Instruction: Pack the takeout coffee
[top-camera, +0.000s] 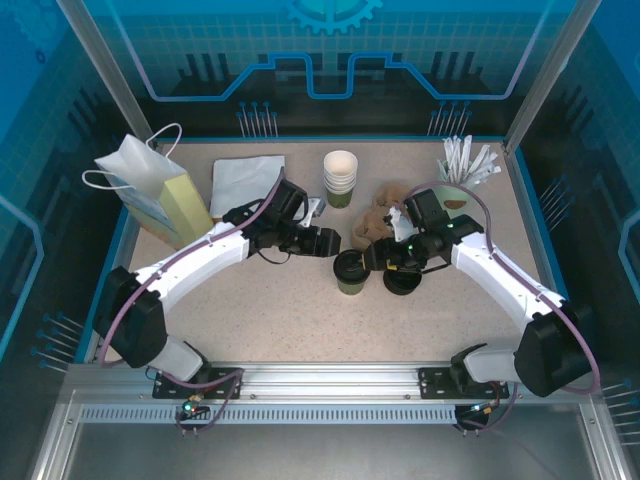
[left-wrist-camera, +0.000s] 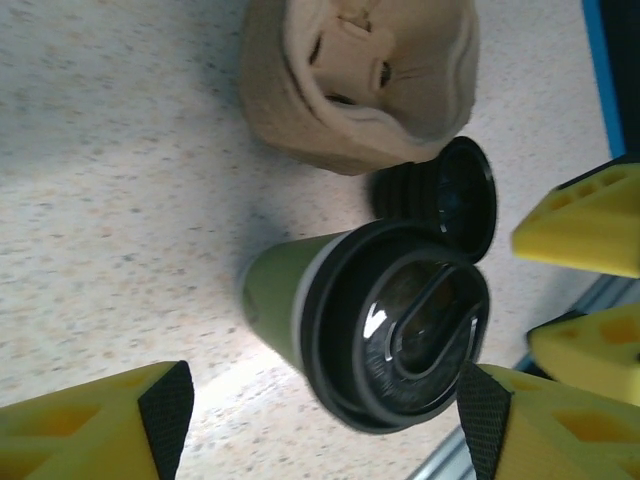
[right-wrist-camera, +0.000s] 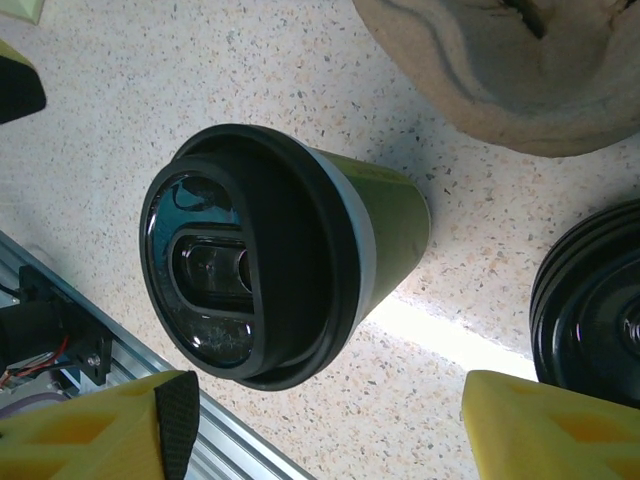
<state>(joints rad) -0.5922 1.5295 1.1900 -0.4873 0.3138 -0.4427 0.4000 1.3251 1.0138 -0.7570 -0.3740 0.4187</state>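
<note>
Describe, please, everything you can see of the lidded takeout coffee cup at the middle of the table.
The takeout coffee is a small paper cup, green-bodied with a pale band under a glossy black plastic lid that has a raised rim and an oval recess. Lid on, it stands upright on the speckled table beside a stack of black lids. The left gripper and right gripper, both open, sit close on either side; no contact is visible.

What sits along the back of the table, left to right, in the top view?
Paper bag → white sheet → cup stack → pulp tray → straws
</note>
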